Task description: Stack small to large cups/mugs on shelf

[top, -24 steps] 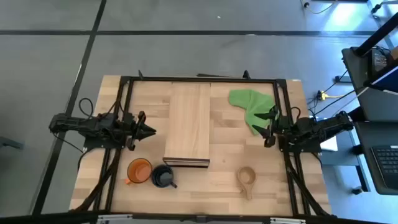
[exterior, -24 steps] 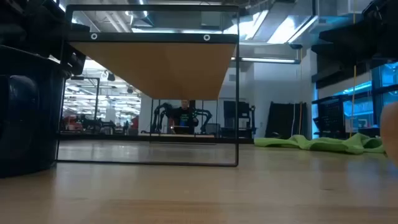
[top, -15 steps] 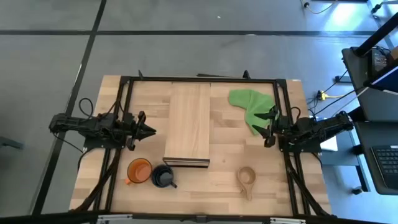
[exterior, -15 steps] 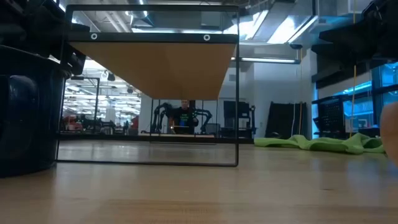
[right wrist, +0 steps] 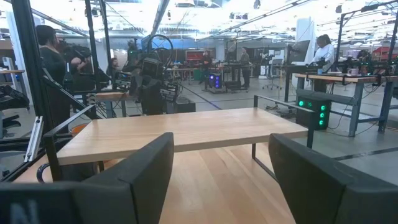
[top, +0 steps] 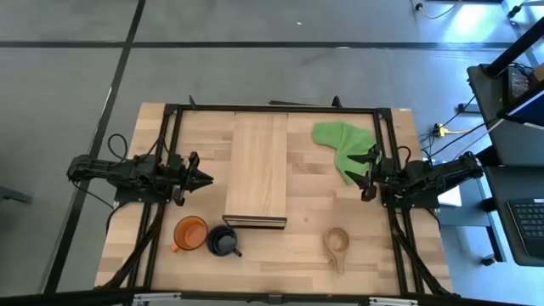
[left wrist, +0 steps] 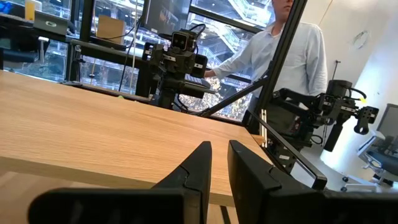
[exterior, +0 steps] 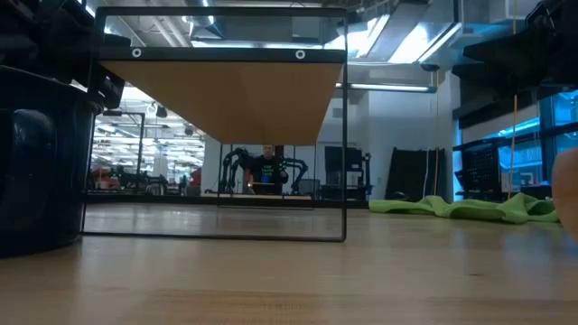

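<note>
A: No cup is on the shelf [top: 257, 174] yet. The left gripper [top: 204, 178], fingers nearly pressed together, should open before descending on the orange mug [top: 189, 233].

B: The right gripper [top: 367, 176] waits spread, above the table [top: 297, 255]. The navy mug [top: 223, 241] and the wooden cup [top: 337, 244] stand on the near side. A person [left wrist: 280, 43] stands beyond.

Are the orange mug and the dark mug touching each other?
Cannot tell. In the high view the orange mug and dark mug sit rim to rim, with no plain gap.
</note>
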